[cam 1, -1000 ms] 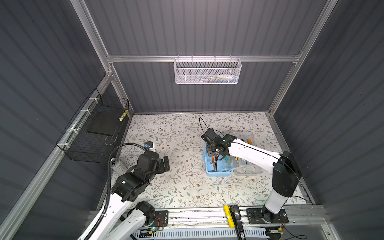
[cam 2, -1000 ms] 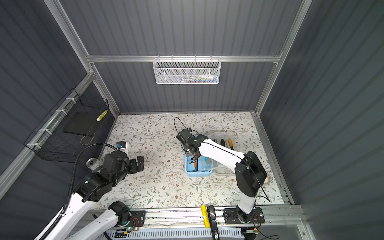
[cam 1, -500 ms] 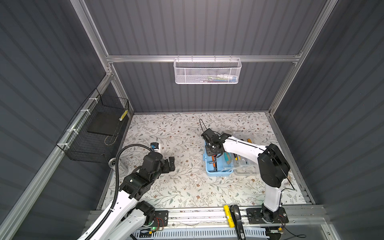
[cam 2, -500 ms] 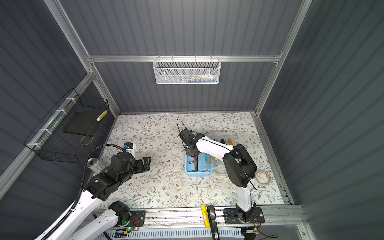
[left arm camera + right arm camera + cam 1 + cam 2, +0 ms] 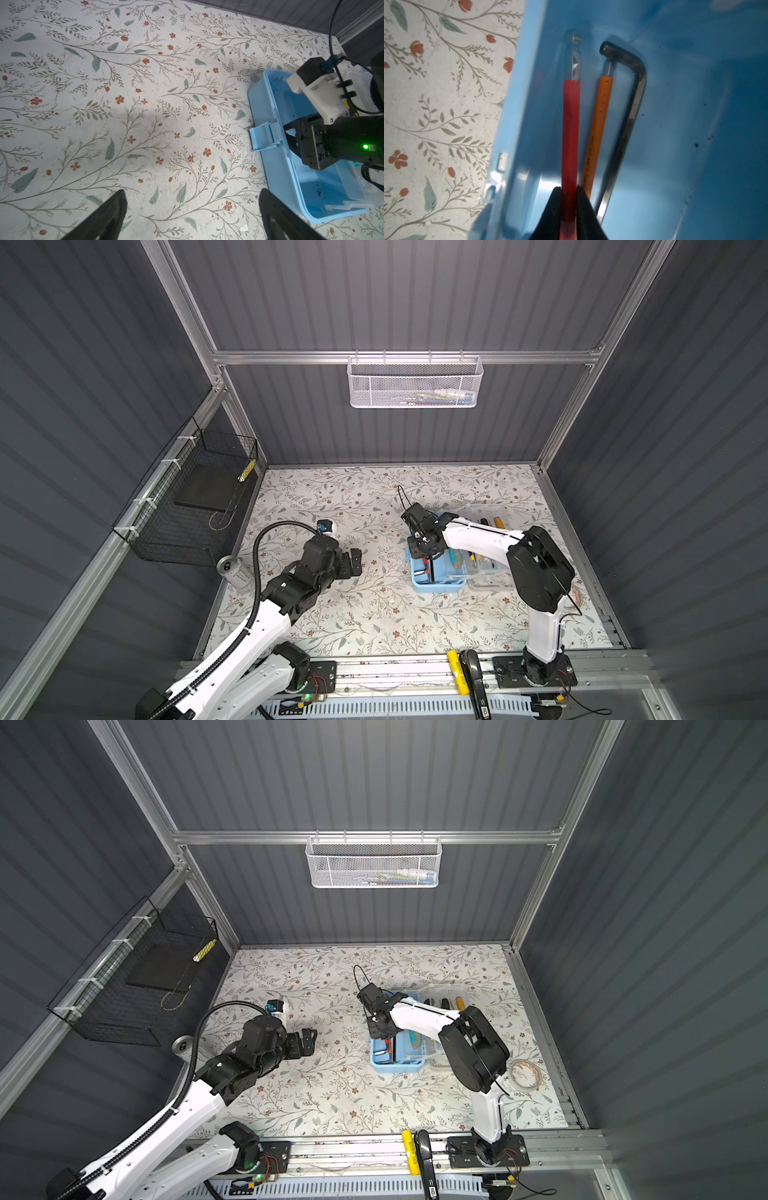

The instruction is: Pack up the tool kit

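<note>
One orange key [image 5: 598, 128] lies just beside the red key [image 5: 571, 133] the right claw [image 5: 569, 191] pinches; left claw [image 5: 193, 193] wide.

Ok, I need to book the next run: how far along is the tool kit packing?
Done: orange hex key and black hex key lie in the blue box. In hand: right gripper, jaws closed on the red hex key inside it. Remaining: screwdrivers sit outside in the clear tray; the box stands open.
</note>
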Controlling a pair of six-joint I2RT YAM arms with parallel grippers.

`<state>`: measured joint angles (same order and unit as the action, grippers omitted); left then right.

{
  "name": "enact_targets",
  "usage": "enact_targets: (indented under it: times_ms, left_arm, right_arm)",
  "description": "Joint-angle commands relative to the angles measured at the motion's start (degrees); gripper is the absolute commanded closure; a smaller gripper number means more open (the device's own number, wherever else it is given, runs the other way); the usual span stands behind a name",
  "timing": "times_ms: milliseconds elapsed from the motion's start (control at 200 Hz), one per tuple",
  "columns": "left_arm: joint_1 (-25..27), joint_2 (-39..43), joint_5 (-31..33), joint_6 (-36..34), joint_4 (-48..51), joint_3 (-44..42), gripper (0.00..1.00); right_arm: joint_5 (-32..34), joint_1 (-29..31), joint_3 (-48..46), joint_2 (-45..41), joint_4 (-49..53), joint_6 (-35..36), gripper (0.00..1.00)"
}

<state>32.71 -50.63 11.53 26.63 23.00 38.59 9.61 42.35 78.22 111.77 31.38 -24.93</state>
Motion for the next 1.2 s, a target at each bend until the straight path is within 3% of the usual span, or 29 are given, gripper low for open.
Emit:
enact_targets:
  times_ms: [0,230,440,595,721,901,1196]
  left_arm:
    - [-0.01,-1.13,-3.54,0.64,-5.07,-0.78,0.01]
    - [0.19,-5.31,-7.28,0.37,-10.96,-0.36,0.01]
    - [2.69,-16.91,-12.88,1.90,-21.20,2.25,0.00]
    - [6.79,-26.33,-13.30,0.34,-23.89,7.40,0.01]
    - [8.35,-33.53,-17.21,0.47,-27.43,10.35,0.01]
    - [8.93,-43.21,-15.71,-0.21,-24.72,16.60,0.00]
    - [8.66,-52.62,-9.46,-1.60,-16.72,24.46,0.01]
  right_arm:
    - [-0.54,-0.34,1.18,-1.54,1.20,0.21,0.77]
    - [0.62,-0.60,3.24,-6.94,4.45,3.07,0.66]
    - [-1.17,-2.72,-5.77,-24.18,2.54,4.45,0.63]
    - [-3.93,-7.90,-13.17,-36.77,2.69,4.19,0.63]
    - [-4.33,-12.60,-17.23,-44.37,3.19,5.35,0.62]
    - [-10.00,-19.45,-20.66,-52.45,3.05,6.21,0.61]
    - [-20.13,-29.03,-23.37,-58.14,3.93,4.93,0.60]
